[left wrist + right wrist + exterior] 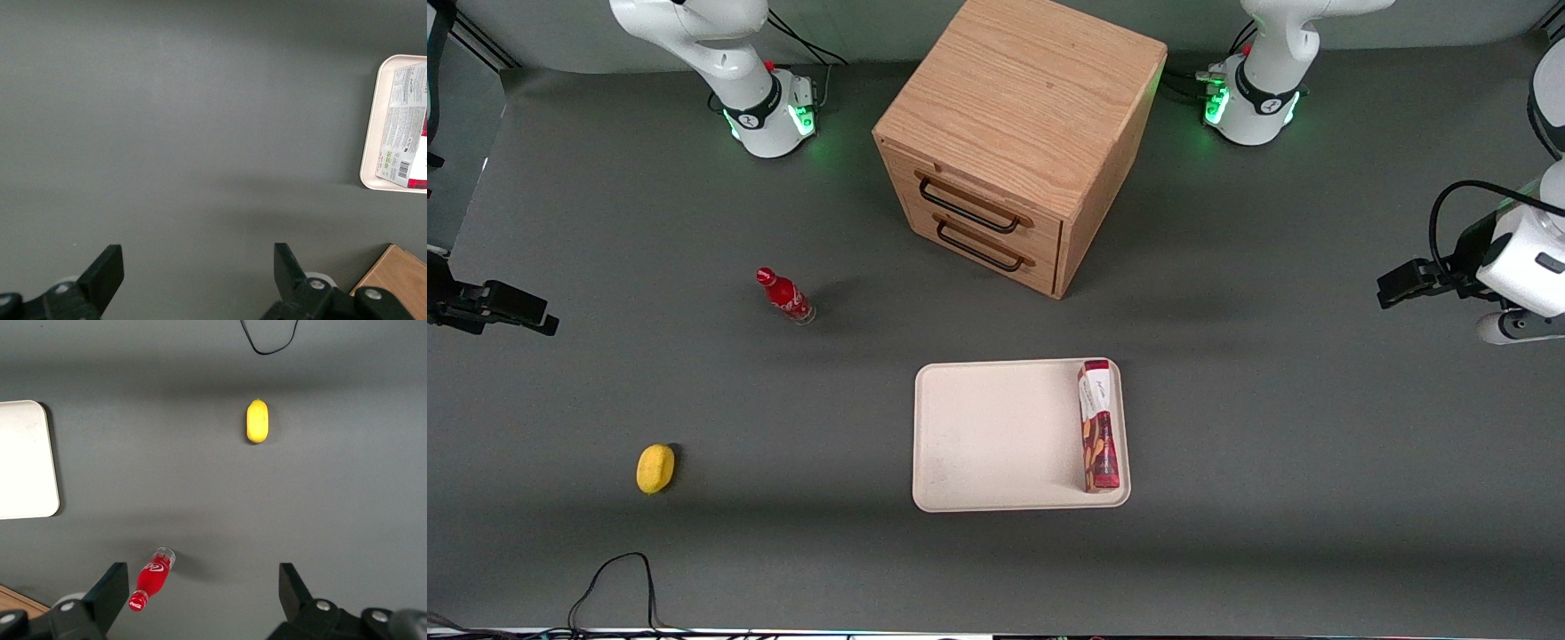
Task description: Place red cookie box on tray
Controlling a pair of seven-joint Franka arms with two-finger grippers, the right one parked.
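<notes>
The red cookie box lies flat on the tray, along the short side nearest the working arm's end of the table. The left wrist view catches the box's printed white face and the tray's rim. My left gripper hovers over bare table toward the working arm's end, well apart from the tray. It stands open, with only grey table surface between its fingers. The right wrist view shows a bare part of the tray.
A wooden two-drawer cabinet stands farther from the front camera than the tray; its corner shows beside my gripper. A small red bottle and a yellow fruit sit toward the parked arm's end. A black cable loops at the near edge.
</notes>
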